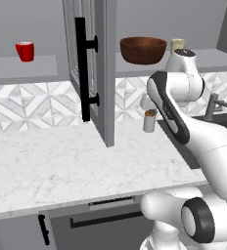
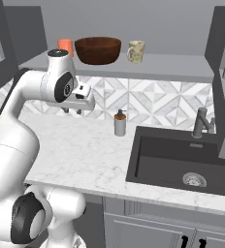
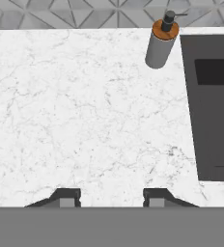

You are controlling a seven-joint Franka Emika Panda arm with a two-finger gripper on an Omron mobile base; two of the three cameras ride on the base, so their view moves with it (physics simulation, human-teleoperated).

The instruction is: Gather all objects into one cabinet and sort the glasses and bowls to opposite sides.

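Note:
The red cup [image 1: 25, 51] stands alone on the left shelf section, left of the open glass-paned cabinet door [image 1: 98, 73]. On the right shelf [image 2: 148, 66] the orange cup [image 2: 66, 46], the wide brown wooden bowl [image 2: 98, 50] and the beige patterned cup [image 2: 136, 51] stand in a row from left to right. My gripper [image 2: 72, 111] hangs below that shelf, pointing down over the marble counter. In the hand view the gripper [image 3: 110, 198] is open, with bare counter between its fingertips [image 3: 65, 197].
A soap dispenser [image 2: 120, 123] stands on the counter [image 1: 61, 161] by the backsplash, beside the dark sink [image 2: 182, 164] and its faucet [image 2: 201, 123]. The open door's black bar handle [image 1: 82, 73] juts out over the counter. Drawers sit under the counter edge.

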